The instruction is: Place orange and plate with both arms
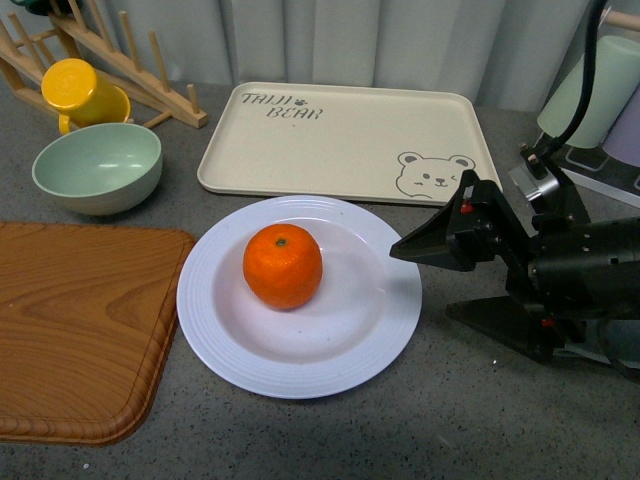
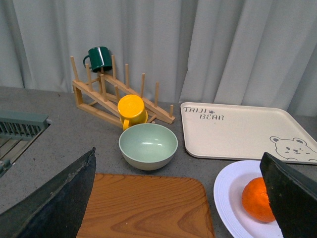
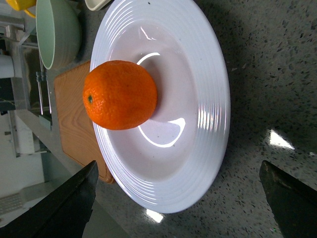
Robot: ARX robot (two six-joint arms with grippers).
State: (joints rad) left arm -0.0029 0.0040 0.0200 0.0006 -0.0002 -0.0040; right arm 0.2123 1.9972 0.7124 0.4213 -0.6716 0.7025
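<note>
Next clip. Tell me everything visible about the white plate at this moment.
The plate is round, glossy white, ceramic-looking, with a deep centre, concentric ridges on its rim and faint specks. It lies flat on the grey speckled countertop, in front of the bear-printed tray, its left rim at the wooden board. The orange sits in its well. The right tool is open at its right rim, not gripping it.

Table: grey, dark-speckled stone-look top. Lying directly on it:
- plate, white, ridged rim, near the middle;
- tray, beige, bear-printed, just behind the plate;
- bowl, pale green, left of the tray;
- wooden board, front left, beside the plate;
- wooden peg rack, back left, with a yellow cup on one of its pegs.
</note>
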